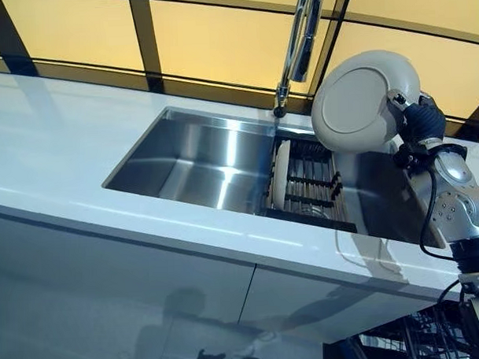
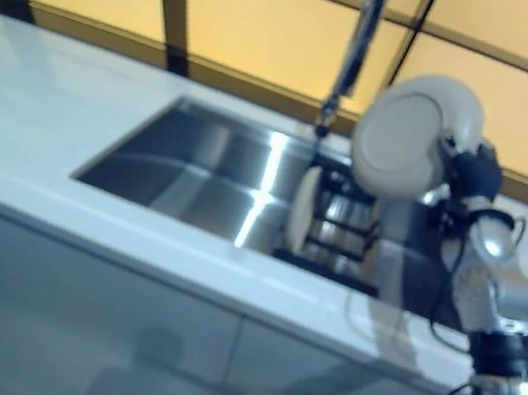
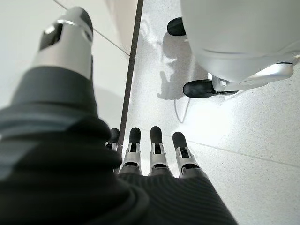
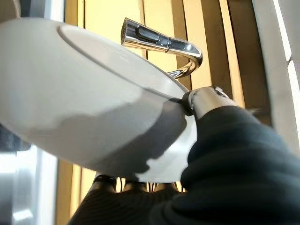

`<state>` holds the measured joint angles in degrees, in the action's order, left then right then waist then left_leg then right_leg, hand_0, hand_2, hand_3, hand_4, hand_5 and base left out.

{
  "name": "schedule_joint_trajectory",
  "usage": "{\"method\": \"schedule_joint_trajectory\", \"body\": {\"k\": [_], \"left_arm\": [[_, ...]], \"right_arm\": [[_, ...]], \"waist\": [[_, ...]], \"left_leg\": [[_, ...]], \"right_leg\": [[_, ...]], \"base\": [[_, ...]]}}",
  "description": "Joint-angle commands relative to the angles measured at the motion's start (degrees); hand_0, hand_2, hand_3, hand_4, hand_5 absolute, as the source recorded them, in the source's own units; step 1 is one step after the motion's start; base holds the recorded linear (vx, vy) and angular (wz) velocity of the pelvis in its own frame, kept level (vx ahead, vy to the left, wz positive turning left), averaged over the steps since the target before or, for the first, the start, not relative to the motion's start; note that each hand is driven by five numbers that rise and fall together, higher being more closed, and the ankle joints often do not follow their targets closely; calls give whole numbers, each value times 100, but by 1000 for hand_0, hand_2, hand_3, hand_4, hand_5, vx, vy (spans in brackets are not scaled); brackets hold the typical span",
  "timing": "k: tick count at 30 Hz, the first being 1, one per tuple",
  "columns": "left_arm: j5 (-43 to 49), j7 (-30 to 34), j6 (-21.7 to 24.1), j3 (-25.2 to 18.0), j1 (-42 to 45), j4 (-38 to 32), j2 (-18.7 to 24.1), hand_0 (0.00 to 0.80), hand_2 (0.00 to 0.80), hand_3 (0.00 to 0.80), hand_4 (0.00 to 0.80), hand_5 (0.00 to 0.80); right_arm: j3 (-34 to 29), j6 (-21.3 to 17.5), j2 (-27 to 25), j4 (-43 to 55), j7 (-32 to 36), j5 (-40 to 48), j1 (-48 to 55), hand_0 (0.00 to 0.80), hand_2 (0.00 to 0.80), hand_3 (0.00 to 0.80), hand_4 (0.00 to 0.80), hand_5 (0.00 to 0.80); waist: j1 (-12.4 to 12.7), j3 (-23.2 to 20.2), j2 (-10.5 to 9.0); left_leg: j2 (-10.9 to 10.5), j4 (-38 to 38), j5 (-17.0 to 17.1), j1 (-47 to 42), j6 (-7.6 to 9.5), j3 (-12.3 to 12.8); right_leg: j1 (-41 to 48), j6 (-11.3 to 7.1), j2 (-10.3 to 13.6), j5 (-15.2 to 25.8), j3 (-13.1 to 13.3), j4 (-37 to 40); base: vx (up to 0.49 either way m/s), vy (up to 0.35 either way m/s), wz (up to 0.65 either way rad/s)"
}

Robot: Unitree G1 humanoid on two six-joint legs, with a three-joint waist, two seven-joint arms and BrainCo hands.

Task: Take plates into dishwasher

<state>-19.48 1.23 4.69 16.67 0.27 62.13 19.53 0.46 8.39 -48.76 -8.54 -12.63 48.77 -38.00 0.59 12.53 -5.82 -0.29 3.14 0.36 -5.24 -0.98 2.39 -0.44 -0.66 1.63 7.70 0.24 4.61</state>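
My right hand [image 1: 417, 120] holds a white plate [image 1: 356, 101] up on edge above the right part of the steel sink [image 1: 191, 157], its underside facing me. In the right wrist view the thumb [image 4: 206, 99] presses on the plate [image 4: 84, 93] and the fingers curl under its rim. Below it a dark dish rack [image 1: 310, 185] sits in the sink with another white plate [image 1: 282, 176] standing upright in its left slots. My left hand [image 3: 154, 150] hangs low over the floor with straight fingers and holds nothing.
A chrome tap [image 1: 299, 43] rises behind the sink, close to the held plate. The white worktop [image 1: 49, 139] stretches to the left, with white cabinet fronts [image 1: 110, 294] below. A white wheeled base [image 3: 243, 47] stands on the floor near my left hand.
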Motion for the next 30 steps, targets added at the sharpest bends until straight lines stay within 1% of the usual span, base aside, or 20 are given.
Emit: {"method": "schedule_joint_trajectory", "body": {"k": [1,6,7,8,15,18,22,28,29,30], "left_arm": [[181,-39,215,-118,-37,276,23,0,0,0,0,0],[313,-34,265,-259,-10,319,79,0,0,0,0,0],[313,-34,265,-255,-9,319,82,0,0,0,0,0],[316,-21,310,-321,1,337,93,0,0,0,0,0],[318,-70,298,-453,-82,311,159,0,0,0,0,0],[343,-66,301,-436,-132,422,224,0,0,0,0,0],[307,-32,365,-406,-185,568,232,0,0,0,0,0],[365,102,467,-335,-263,677,173,0,0,0,0,0],[394,119,464,-329,-252,681,168,0,0,0,0,0],[470,136,448,-321,-219,671,154,0,0,0,0,0]], "right_arm": [[-527,-498,-493,360,10,-409,271,800,800,800,800,800],[-849,-538,-411,880,288,-528,1123,800,800,800,800,800],[-859,-536,-407,887,288,-530,1136,800,800,800,800,800],[-1044,-544,-426,1081,457,-498,1499,800,800,800,800,800],[-1596,-636,-362,1555,722,-691,2560,800,800,800,800,800],[-1750,-675,-404,1626,735,-691,2899,800,800,800,800,800],[-1954,-724,-379,1622,831,-684,3271,800,800,800,800,800],[-2151,-767,-278,1501,730,-701,3609,800,800,800,800,800],[-2185,-763,-267,1493,736,-699,3657,800,800,800,800,800],[-2259,-740,-237,1440,768,-687,3767,800,800,800,800,800]], "waist": [[-139,-298,-27],[-311,-319,-108],[-304,-321,-110],[-398,-351,-120],[-698,-386,-118],[-811,-410,-128],[-949,-454,-131],[-1070,-485,-176],[-1072,-485,-189],[-1064,-475,-239]], "left_leg": [[10,-650,-220,590,226,80],[54,-783,-327,579,277,211],[55,-783,-328,578,277,215],[71,-752,-338,546,297,290],[77,-526,-311,436,365,528],[73,-490,-314,424,389,612],[74,-524,-372,400,411,714],[52,-671,-489,418,465,868],[45,-698,-507,418,468,883],[34,-746,-537,405,453,961]], "right_leg": [[-96,-356,407,-380,27,-705],[-113,-432,413,-307,208,-701],[-113,-432,412,-307,212,-701],[-139,-472,407,-273,287,-699],[-340,-627,411,-114,488,-854],[-419,-651,388,-72,556,-899],[-434,-631,349,-106,650,-855],[-444,-660,363,-65,757,-867],[-453,-675,377,-33,751,-873],[-497,-739,425,109,610,-851]], "base": [[-23,29,-27],[-24,29,-27],[-21,70,-29],[-20,71,-25],[-42,63,-31],[-46,25,-38],[-11,38,-10],[14,39,-17],[64,24,-12],[36,3,-6]]}}
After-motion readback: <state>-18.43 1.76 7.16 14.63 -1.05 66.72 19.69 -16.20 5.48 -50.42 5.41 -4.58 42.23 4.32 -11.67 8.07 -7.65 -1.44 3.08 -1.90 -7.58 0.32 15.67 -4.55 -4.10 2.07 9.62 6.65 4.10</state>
